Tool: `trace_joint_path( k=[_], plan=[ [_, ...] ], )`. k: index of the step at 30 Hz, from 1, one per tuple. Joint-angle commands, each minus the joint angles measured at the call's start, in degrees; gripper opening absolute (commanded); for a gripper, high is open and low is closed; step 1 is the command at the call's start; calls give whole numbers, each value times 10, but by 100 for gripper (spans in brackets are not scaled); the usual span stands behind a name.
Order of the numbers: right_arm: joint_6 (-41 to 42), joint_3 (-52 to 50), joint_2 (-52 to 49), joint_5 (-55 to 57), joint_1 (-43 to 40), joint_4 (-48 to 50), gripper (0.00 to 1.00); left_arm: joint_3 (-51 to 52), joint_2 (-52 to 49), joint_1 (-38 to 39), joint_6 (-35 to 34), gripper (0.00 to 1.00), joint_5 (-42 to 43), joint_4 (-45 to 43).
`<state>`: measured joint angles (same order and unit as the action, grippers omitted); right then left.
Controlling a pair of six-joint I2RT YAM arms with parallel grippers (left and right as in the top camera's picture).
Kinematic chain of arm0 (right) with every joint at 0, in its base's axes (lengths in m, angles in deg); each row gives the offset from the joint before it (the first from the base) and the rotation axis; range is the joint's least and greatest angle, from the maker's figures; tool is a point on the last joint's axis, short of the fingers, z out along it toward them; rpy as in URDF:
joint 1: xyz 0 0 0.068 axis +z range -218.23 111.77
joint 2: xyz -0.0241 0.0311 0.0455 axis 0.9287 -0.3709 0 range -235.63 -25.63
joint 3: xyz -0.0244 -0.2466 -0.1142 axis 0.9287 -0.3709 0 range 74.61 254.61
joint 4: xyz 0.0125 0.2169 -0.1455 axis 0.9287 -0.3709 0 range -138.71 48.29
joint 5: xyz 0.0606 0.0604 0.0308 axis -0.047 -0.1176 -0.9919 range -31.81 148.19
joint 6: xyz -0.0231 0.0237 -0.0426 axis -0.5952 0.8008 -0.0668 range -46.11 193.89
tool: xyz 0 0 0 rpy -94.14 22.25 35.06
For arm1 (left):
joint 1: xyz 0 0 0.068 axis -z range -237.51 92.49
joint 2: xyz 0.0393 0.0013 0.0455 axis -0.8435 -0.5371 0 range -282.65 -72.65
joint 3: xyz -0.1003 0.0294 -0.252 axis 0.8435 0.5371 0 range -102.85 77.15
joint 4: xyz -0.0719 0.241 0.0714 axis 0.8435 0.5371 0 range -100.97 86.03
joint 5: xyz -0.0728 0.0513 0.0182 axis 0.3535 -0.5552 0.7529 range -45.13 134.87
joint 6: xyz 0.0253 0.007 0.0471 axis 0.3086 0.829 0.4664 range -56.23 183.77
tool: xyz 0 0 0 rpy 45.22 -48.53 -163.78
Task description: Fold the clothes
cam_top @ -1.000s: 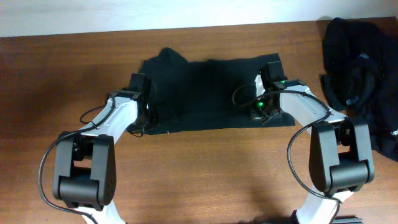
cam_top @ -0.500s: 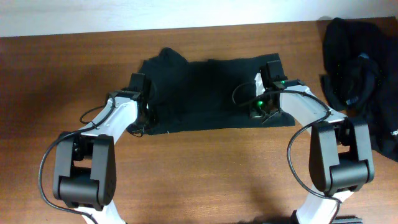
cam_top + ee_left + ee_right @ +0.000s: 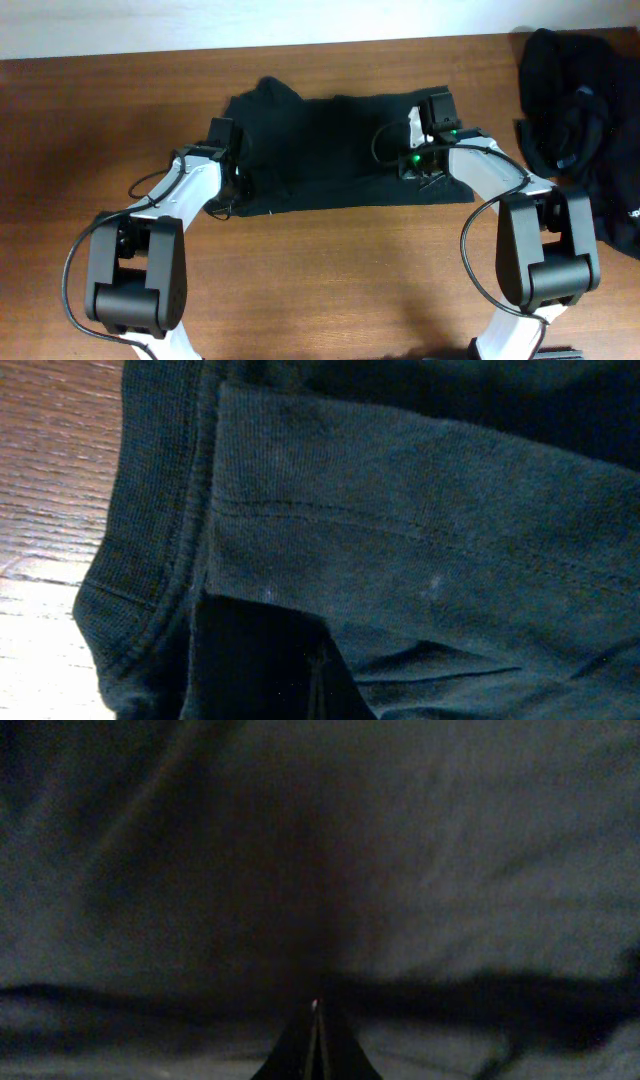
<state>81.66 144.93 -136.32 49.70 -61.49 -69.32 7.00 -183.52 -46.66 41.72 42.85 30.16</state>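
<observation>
Right gripper (image 3: pixel 316 1040) shut, shifted slightly across the T-shirt (image 3: pixel 330 150)
Left gripper (image 3: pixel 315 670) shut too and unmoved (pinched cloth unclear); the shirt is already folded into a strip

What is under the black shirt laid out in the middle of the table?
Only the wooden table shows, around the edges of the black shirt. The fabric covers everything beneath it, so nothing else can be seen.
</observation>
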Motion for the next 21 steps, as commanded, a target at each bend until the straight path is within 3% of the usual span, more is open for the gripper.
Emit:
trace_joint_path(
  k=[1, 11, 21],
  plan=[
    [5, 12, -3, -12, 3, 2, 4, 5, 17, -2, 7, 1, -8, 1],
    [2, 52, -2, -40, 3, -158, 4, 5, 17, -1, 7, 0, -8, 1],
    [2, 44, -7, -33, 4, -152, 4, 5, 17, -2, 7, 0, -8, 1]
  ],
)
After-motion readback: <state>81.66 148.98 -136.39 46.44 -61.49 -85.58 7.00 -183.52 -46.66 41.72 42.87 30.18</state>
